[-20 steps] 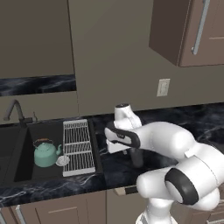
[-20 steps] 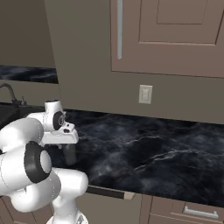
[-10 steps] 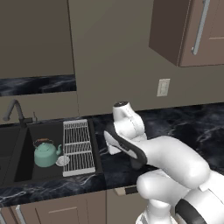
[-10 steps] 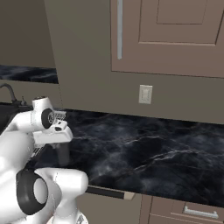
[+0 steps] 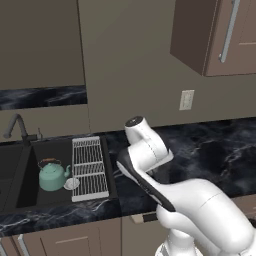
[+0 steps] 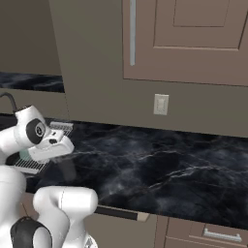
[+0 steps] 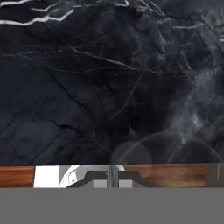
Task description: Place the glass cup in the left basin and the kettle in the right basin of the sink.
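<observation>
In the hand view the glass cup [image 7: 131, 156] shows as a faint see-through round outline over the black marble, its near wall right at my gripper [image 7: 113, 177]. The two dark tips stand together, shut on that wall. The mint-green kettle [image 5: 52, 175] with its brown handle stands upright in the right basin [image 5: 52, 150] of the black sink, beside the round white drain [image 5: 71, 184]. A sliver of the left basin [image 5: 7, 172] appears at the picture's left edge. My arm is folded low over the counter, right of the sink.
A white wire rack [image 5: 89, 167] lies along the right basin's right side. The dark gooseneck faucet [image 5: 14, 125] rises behind the sink. Black marble counter [image 6: 160, 164] stretches to the right, with a wall outlet [image 6: 161, 104] and upper cabinets above it.
The jaws have closed from partly open to shut. My arm has folded down and swung its hand toward the counter's front edge. The kettle has not moved.
</observation>
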Tool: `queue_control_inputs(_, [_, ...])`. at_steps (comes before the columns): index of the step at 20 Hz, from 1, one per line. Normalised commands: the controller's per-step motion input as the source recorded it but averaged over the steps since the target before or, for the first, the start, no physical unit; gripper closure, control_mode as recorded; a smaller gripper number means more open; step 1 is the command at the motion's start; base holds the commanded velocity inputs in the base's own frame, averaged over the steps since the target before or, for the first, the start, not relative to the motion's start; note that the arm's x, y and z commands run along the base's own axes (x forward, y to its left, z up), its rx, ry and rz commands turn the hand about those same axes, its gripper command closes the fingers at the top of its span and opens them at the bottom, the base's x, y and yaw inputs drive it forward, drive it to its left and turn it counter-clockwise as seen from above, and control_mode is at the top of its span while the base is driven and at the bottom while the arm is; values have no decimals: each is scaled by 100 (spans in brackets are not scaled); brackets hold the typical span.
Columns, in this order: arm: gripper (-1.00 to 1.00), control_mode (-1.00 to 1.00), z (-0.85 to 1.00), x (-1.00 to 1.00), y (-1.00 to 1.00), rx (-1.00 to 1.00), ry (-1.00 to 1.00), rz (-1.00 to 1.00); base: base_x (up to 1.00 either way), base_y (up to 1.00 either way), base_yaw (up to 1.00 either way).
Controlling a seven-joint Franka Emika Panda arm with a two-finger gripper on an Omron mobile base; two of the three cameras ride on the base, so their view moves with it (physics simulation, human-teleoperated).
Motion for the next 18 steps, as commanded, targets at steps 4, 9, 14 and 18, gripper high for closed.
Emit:
queue_control_inputs(4, [100, -100, 41, -10, -13, -12, -4, 1, 0, 0, 0])
queue_control_inputs(9, [100, -100, 11, -4, -42, -1, -2, 4, 0, 0, 0])
queue_control_inputs(14, [100, -100, 0, -1, -61, 4, 0, 5, 0, 0, 0])
queue_control_inputs(18, [100, -100, 0, 10, -31, 1, 0, 1, 0, 0, 0])
